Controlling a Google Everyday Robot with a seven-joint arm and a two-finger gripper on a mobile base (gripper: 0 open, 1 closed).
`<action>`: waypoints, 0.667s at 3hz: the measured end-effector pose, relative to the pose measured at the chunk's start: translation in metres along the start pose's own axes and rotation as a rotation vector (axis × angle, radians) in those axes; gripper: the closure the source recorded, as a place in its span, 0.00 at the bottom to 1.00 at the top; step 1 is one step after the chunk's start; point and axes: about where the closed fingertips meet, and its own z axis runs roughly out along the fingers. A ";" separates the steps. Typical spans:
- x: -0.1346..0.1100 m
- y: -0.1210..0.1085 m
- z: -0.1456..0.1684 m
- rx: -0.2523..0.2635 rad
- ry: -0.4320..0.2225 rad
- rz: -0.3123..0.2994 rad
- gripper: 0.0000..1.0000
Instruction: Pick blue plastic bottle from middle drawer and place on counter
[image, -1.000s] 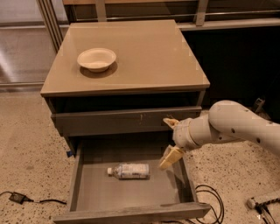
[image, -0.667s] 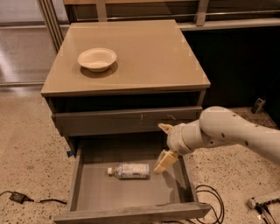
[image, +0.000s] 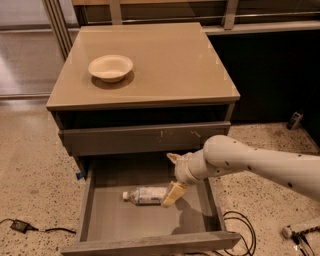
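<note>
The blue plastic bottle (image: 145, 195) is seen lying on its side, white cap pointing left, on the bare bottom of the pulled-out middle drawer (image: 130, 222). The gripper (image: 172, 176) is held at the bottle's base end, fingers spread. The glossy tan counter (image: 170, 65) is seen above.

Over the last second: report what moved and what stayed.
The end effector slid left and down into the middle drawer, reaching the base end of the blue plastic bottle, fingers apart, nothing gripped yet. The bottle lies where it was; the white bowl on the counter is unchanged.
</note>
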 end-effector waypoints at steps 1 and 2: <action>0.007 0.003 0.030 -0.008 0.000 -0.013 0.00; 0.025 0.006 0.061 -0.010 0.013 -0.015 0.00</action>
